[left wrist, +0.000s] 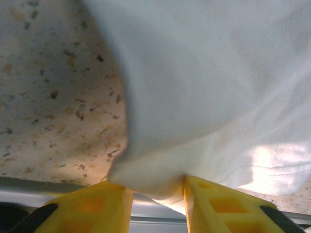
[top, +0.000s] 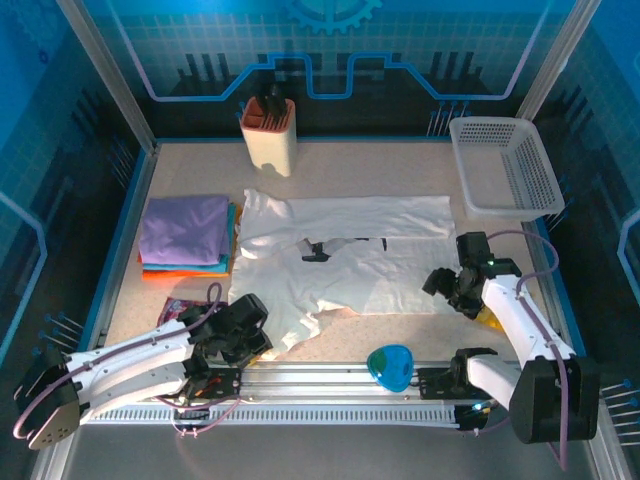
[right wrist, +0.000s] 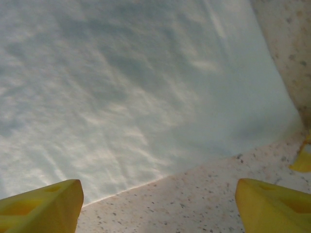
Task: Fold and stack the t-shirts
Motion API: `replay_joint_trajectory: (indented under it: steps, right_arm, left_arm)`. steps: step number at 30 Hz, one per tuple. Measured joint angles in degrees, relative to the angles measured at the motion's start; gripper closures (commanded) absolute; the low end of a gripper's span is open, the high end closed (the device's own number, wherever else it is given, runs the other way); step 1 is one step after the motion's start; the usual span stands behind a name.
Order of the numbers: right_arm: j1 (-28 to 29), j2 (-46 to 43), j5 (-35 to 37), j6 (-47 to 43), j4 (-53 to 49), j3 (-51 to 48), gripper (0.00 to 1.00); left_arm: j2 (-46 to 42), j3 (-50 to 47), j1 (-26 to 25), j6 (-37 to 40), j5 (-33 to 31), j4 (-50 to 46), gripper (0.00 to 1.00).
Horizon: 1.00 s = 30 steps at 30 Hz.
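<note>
The white t-shirt (top: 350, 260) lies spread across the middle of the table, with small dark marks (top: 315, 250) near its centre. My left gripper (top: 258, 338) is at its near left corner. In the left wrist view the yellow fingers (left wrist: 112, 204) sit either side of a bunched fold of white cloth (left wrist: 209, 97), which touches both; the gripper (left wrist: 158, 194) is closing on it. My right gripper (top: 442, 285) hovers open over the shirt's near right hem. In the right wrist view its jaws (right wrist: 159, 204) stand wide over bare table beside the cloth (right wrist: 121, 87). A folded lavender t-shirt (top: 185, 228) rests on orange-edged ones (top: 190, 268) at the left.
A white perforated basket (top: 505, 165) stands at the back right, and a beige holder with dark tools (top: 270, 135) at the back centre. A shiny purple packet (top: 180, 308) lies near the left arm. A blue object (top: 390, 365) sits on the front rail. A yellow item (right wrist: 302, 160) lies right of the hem.
</note>
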Motion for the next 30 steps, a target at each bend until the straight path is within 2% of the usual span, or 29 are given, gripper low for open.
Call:
replay_joint_trajectory:
  steps: [1, 7, 13, 23, 30]
  right_arm:
    - [-0.11, -0.44, 0.33, 1.22, -0.2, -0.81, 0.28]
    - [-2.97, 0.24, 2.43, 5.57, 0.02, -4.7, 0.31]
    - [-6.38, 4.39, 2.89, 6.12, 4.2, -6.27, 0.39]
    - [-7.54, 6.71, 3.32, 5.07, 5.29, -6.16, 0.52]
    - [-9.05, 7.74, 3.23, 4.57, 4.52, -5.57, 0.59]
  left_arm:
    - [0.07, 0.0, 0.0, 0.0, -0.17, 0.24, 0.69]
    - [0.07, 0.0, 0.0, 0.0, -1.36, 0.74, 0.74]
    - [0.04, -0.02, 0.0, -0.15, -2.16, 0.74, 0.84]
    - [-1.25, 0.42, 0.0, 0.61, -4.09, -2.16, 1.0]
    - [-1.9, 1.68, 0.02, 0.74, -5.18, -4.35, 1.0]
